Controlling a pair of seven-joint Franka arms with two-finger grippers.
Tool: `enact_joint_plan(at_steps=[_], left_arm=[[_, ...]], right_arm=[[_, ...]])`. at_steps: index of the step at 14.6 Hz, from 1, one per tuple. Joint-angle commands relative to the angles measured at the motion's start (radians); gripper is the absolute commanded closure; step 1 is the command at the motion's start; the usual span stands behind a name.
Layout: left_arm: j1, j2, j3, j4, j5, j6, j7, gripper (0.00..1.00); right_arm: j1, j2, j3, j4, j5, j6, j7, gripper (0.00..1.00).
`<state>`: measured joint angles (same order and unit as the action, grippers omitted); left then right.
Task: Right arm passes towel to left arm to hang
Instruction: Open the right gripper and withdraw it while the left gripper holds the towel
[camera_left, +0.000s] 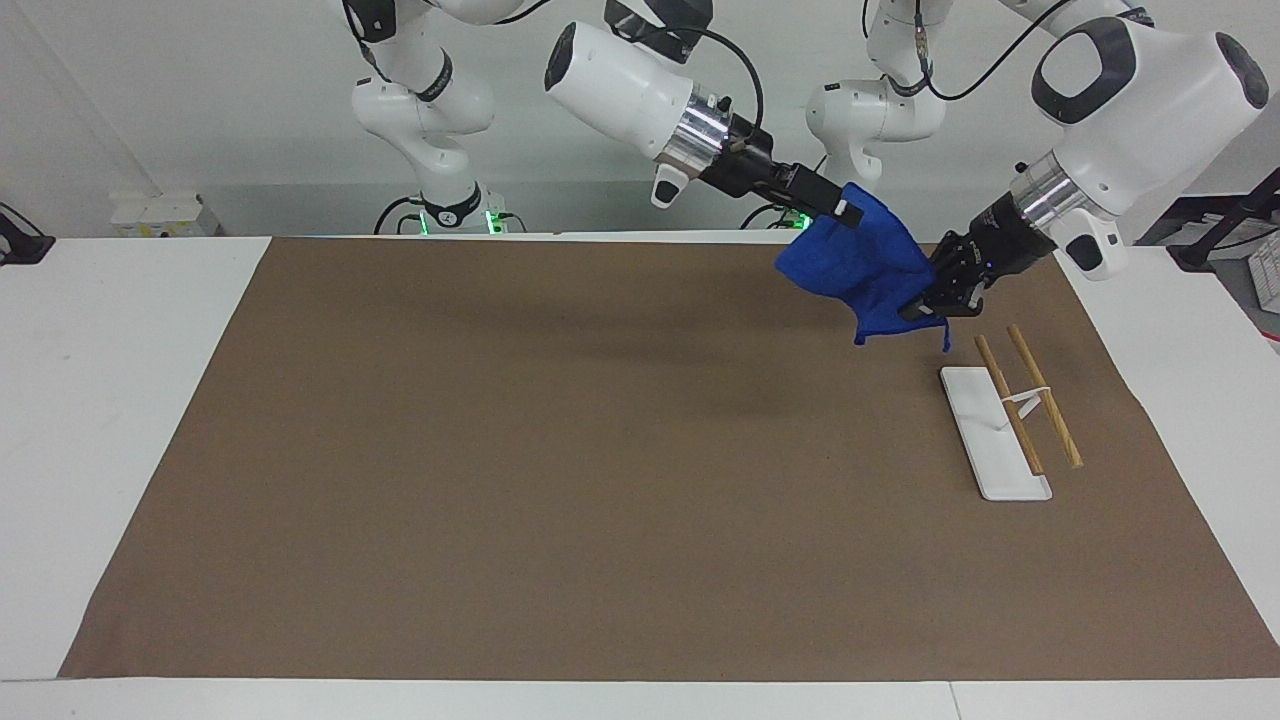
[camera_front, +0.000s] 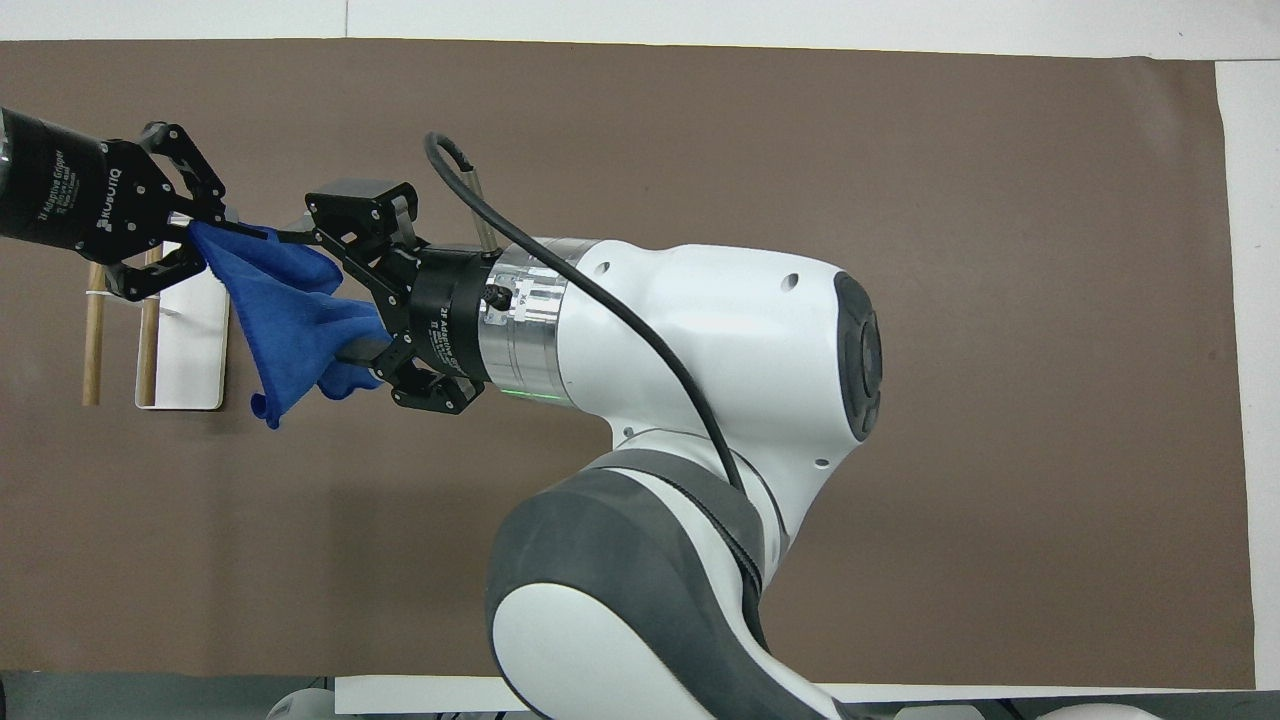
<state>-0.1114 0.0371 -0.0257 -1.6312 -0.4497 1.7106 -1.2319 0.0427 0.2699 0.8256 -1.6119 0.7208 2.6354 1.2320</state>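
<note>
Up in the air toward the left arm's end of the surface, the left gripper (camera_left: 925, 308) has its jaws shut tight on one edge of the towel (camera_left: 860, 270), pinching the blue cloth at its fingertips while the outer links splay to the sides. Facing it, the right gripper (camera_front: 335, 285) has its jaws spread wide; one finger (camera_front: 290, 236) lies along the upper fold and the other sits over the hanging part, so the cloth drapes around them rather than being clamped. Between the two grippers the towel is stretched into a rough triangle, its lowest corner dangling over the brown mat (camera_left: 560, 480), clear of the mat. From the left gripper's side a short loop (camera_left: 945, 340) hangs down. Just below that gripper stands the rack (camera_left: 1010, 420): a white flat base (camera_front: 190, 350) on the mat with two wooden rods (camera_left: 1045, 410) carried above it, side by side. Both arms reach in from the robots' end, the right arm (camera_left: 640, 95) crossing toward the left arm (camera_left: 1130, 90)
</note>
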Motion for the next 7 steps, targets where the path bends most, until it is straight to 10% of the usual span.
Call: enact_joint_plan(at_steps=[1, 7], left_arm=[[0.006, 0.017, 0.023, 0.019, 0.028, 0.076, 0.052, 1.0], [0.035, 0.029, 0.038, -0.012, 0.014, 0.296, 0.063, 1.0]], right_arm=[[-0.015, 0.002, 0.007, -0.026, -0.127, -0.03, -0.063, 0.01], [-0.118, -0.038, -0.02, -0.045, -0.519, -0.418, -0.256, 0.01]])
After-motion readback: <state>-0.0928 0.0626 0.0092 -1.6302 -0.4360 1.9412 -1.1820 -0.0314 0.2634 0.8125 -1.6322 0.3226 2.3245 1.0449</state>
